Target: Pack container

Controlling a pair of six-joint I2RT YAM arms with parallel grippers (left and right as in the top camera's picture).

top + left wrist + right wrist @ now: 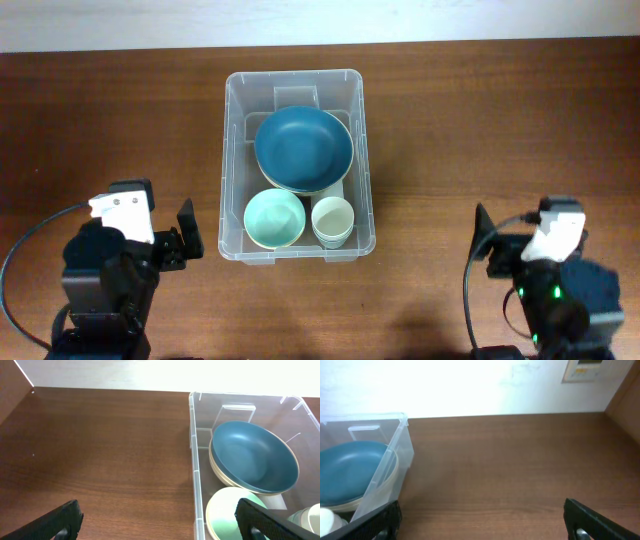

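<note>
My left gripper (187, 235) and right gripper (482, 238) are spread wide and empty on either side of the container (232, 160) at the middle of the table (100, 120), where a careless reach could, I judge, clip its thin wall and jolt the blue bowl (303, 148) stacked inside

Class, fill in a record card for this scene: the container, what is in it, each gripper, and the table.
container: clear plastic bin, mid-table, no lid on
contents: blue bowl on a cream bowl at the far end; mint bowl and pale cup at the near end
left gripper: open, empty, left of the bin
right gripper: open, empty, right of the bin
table: dark wood
</note>
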